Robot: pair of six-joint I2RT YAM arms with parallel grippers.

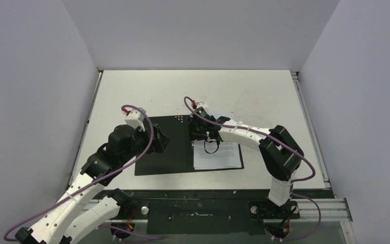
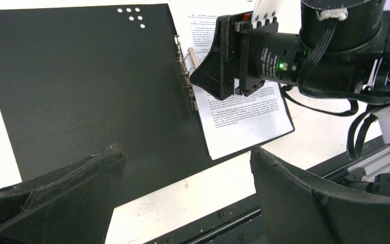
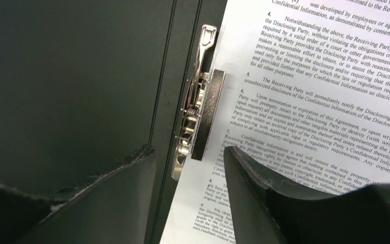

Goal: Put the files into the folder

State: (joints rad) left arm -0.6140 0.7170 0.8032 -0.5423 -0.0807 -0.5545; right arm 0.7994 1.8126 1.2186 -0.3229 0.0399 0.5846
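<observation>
The files [image 3: 310,96], thin white sheets densely printed with numbered paragraphs of small black text, are seen lying flat on the right inner leaf of the folder [image 1: 162,160], their left edge drawn up against the spine. The folder is spread open on the near middle of the table [image 1: 254,94], both leaves showing a matte black lining. A small cluster of white dots [image 2: 132,14] is seen near the far edge of the left leaf. Along the spine a bright metal clip [image 3: 199,117] is fixed, a long narrow mechanism with springs and a dark knurled bar that rests at the margin of the paper. The right gripper [image 3: 189,152] is held low over this clip with its wedge-shaped black fingers [image 3: 269,203] spread, one on the black side and one over the paper. Nothing is clamped between them, and contact with the clip cannot be judged. The left gripper [image 2: 185,152] is held above the near part of the bare left leaf, its rough-edged black fingers wide apart and empty. The table surface is pale and smooth.
</observation>
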